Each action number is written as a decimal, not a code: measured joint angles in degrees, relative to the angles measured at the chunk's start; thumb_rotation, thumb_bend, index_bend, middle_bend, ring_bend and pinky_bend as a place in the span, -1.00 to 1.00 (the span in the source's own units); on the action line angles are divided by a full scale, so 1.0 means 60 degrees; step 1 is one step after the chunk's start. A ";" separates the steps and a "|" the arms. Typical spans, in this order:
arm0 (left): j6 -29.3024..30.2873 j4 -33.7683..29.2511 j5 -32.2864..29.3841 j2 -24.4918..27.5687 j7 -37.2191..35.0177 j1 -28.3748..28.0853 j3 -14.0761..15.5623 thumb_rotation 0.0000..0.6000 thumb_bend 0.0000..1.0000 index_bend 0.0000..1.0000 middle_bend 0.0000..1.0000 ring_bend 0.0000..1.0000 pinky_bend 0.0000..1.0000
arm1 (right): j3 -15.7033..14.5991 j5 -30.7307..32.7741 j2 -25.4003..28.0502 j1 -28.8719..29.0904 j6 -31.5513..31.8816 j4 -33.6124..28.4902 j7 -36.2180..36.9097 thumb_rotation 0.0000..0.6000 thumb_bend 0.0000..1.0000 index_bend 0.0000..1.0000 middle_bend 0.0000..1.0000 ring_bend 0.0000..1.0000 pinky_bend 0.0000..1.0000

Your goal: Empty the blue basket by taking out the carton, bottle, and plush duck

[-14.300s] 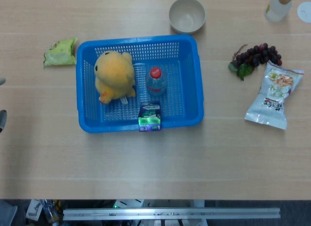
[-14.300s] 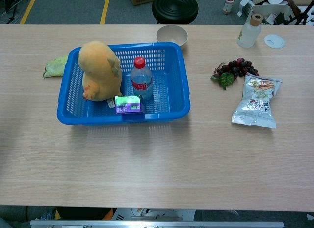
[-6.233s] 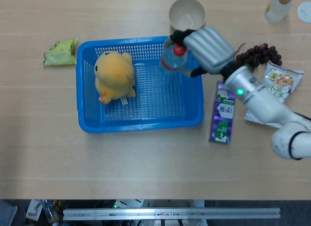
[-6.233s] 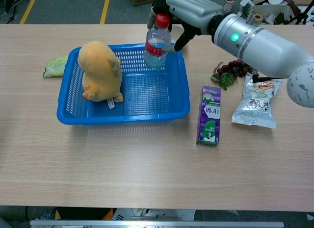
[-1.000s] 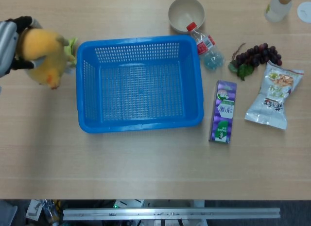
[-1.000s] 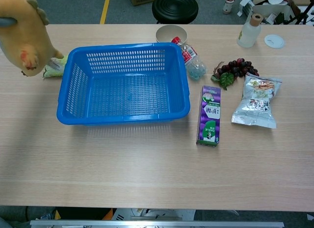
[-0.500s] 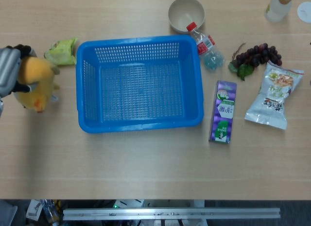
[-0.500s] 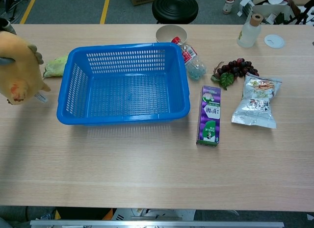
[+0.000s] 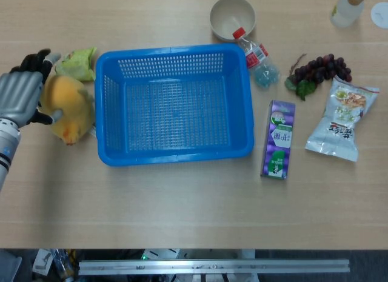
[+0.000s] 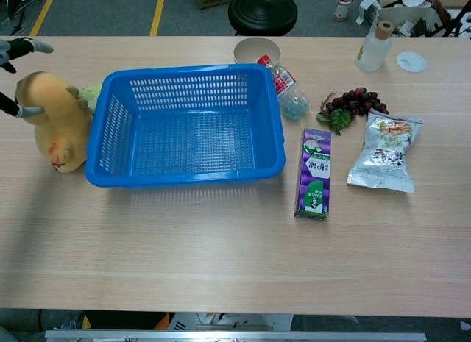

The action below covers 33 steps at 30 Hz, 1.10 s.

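Note:
The blue basket (image 9: 176,50) (image 10: 184,179) stands with nothing inside it. The plush duck (image 9: 68,109) (image 10: 59,127) lies on the table against the basket's left wall. My left hand (image 9: 23,91) (image 10: 16,77) is just left of the duck with its fingers spread; its thumb tip is at the duck's side. The purple carton (image 9: 277,139) (image 10: 313,174) lies flat to the right of the basket. The bottle (image 9: 257,56) (image 10: 285,88) lies on its side by the basket's far right corner. My right hand shows in neither view.
A bowl (image 9: 233,18) sits behind the basket. Grapes (image 9: 320,68) and a snack bag (image 9: 341,118) lie at the right. A green packet (image 9: 76,59) is behind the duck. A white bottle (image 9: 348,8) and a lid (image 9: 380,14) stand at the far right corner.
The left hand has brought the duck down onto the table beside the basket's left wall and spread its fingers away from it. Everything else stays put.

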 measured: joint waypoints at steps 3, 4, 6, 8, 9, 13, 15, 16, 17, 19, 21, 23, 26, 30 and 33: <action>0.0353 -0.0125 0.0204 0.0035 -0.0217 0.0107 -0.0096 1.00 -0.52 -1.00 -1.00 -1.00 -0.65 | -0.0009 0.0051 0.0006 -0.0034 -0.0002 0.0005 -0.0036 1.00 -0.37 -0.95 -0.51 -0.61 -0.04; 0.0458 -0.0178 0.0289 0.0056 -0.0286 0.0148 -0.0124 1.00 -0.52 -1.00 -1.00 -1.00 -0.65 | -0.0010 0.0074 0.0003 -0.0051 0.0004 0.0004 -0.0052 1.00 -0.37 -0.95 -0.51 -0.61 -0.04; 0.0724 -0.0288 0.0523 0.0095 -0.0439 0.0265 -0.0174 1.00 -0.52 -1.00 -1.00 -1.00 -0.65 | -0.0014 0.0110 -0.0012 -0.0083 0.0020 0.0015 -0.0089 1.00 -0.37 -0.95 -0.51 -0.61 -0.04; 0.1024 -0.0368 0.0754 0.0113 -0.0562 0.0398 -0.0201 1.00 -0.52 -1.00 -1.00 -1.00 -0.65 | -0.0013 0.0187 -0.0044 -0.0145 0.0068 0.0042 -0.0197 1.00 -0.37 -0.95 -0.51 -0.61 -0.04; 0.1262 -0.0413 0.0933 0.0118 -0.0647 0.0508 -0.0211 1.00 -0.52 -1.00 -1.00 -1.00 -0.65 | -0.0010 0.0229 -0.0060 -0.0177 0.0097 0.0057 -0.0271 1.00 -0.37 -0.95 -0.51 -0.61 -0.04; 0.2209 -0.0434 0.1659 0.0053 -0.0926 0.0987 -0.0173 1.00 -0.52 -1.00 -1.00 -1.00 -0.65 | 0.0019 0.0468 -0.0203 -0.0383 0.0328 0.0199 -0.0837 1.00 -0.37 -0.94 -0.50 -0.61 -0.05; 0.2769 -0.0370 0.2117 -0.0041 -0.1100 0.1322 -0.0096 1.00 -0.52 -1.00 -1.00 -1.00 -0.65 | 0.0026 0.0616 -0.0345 -0.0532 0.0482 0.0328 -0.1152 1.00 -0.37 -0.93 -0.49 -0.61 -0.06; 0.2998 -0.0330 0.2324 -0.0093 -0.1194 0.1486 -0.0046 1.00 -0.52 -1.00 -1.00 -1.00 -0.65 | 0.0024 0.0717 -0.0473 -0.0641 0.0573 0.0450 -0.1311 1.00 -0.37 -0.92 -0.49 -0.61 -0.06; 0.3211 -0.0285 0.2523 -0.0151 -0.1285 0.1659 0.0016 1.00 -0.52 -1.00 -1.00 -1.00 -0.65 | 0.0019 0.0784 -0.0569 -0.0715 0.0629 0.0548 -0.1381 1.00 -0.37 -0.92 -0.48 -0.61 -0.06; 0.3613 -0.0164 0.2936 -0.0270 -0.1416 0.2056 0.0235 1.00 -0.52 -1.00 -0.99 -1.00 -0.65 | 0.0002 0.0892 -0.0781 -0.0847 0.0724 0.0779 -0.1459 1.00 -0.37 -0.88 -0.47 -0.61 -0.07; 0.3906 -0.0073 0.3243 -0.0337 -0.1429 0.2395 0.0500 1.00 -0.52 -1.00 -0.99 -1.00 -0.65 | -0.0017 0.0941 -0.0955 -0.0952 0.0812 0.0978 -0.1469 1.00 -0.37 -0.86 -0.47 -0.61 -0.08; 0.4167 -0.0015 0.3439 -0.0396 -0.1440 0.2645 0.0623 1.00 -0.53 -1.00 -0.99 -1.00 -0.65 | -0.0047 0.0992 -0.1166 -0.1107 0.0947 0.1211 -0.1481 1.00 -0.37 -0.85 -0.47 -0.61 -0.09; 0.4660 0.0159 0.3806 -0.0582 -0.1541 0.3035 0.0768 1.00 -0.53 -1.00 -0.99 -1.00 -0.65 | -0.0145 0.1047 -0.1319 -0.1322 0.1039 0.1380 -0.1409 1.00 -0.37 -0.85 -0.47 -0.61 -0.10; 0.5249 0.0508 0.4398 -0.0872 -0.1472 0.3582 0.1131 1.00 -0.53 -1.00 -0.99 -1.00 -0.65 | -0.0312 0.1044 -0.1250 -0.1464 0.0941 0.1342 -0.1118 1.00 -0.37 -0.85 -0.47 -0.61 -0.11; 0.5530 0.0556 0.4640 -0.0981 -0.1215 0.3898 0.1305 1.00 -0.53 -1.00 -0.98 -1.00 -0.65 | -0.0457 0.0937 -0.1068 -0.1558 0.0856 0.1227 -0.0845 1.00 -0.37 -0.85 -0.47 -0.61 -0.11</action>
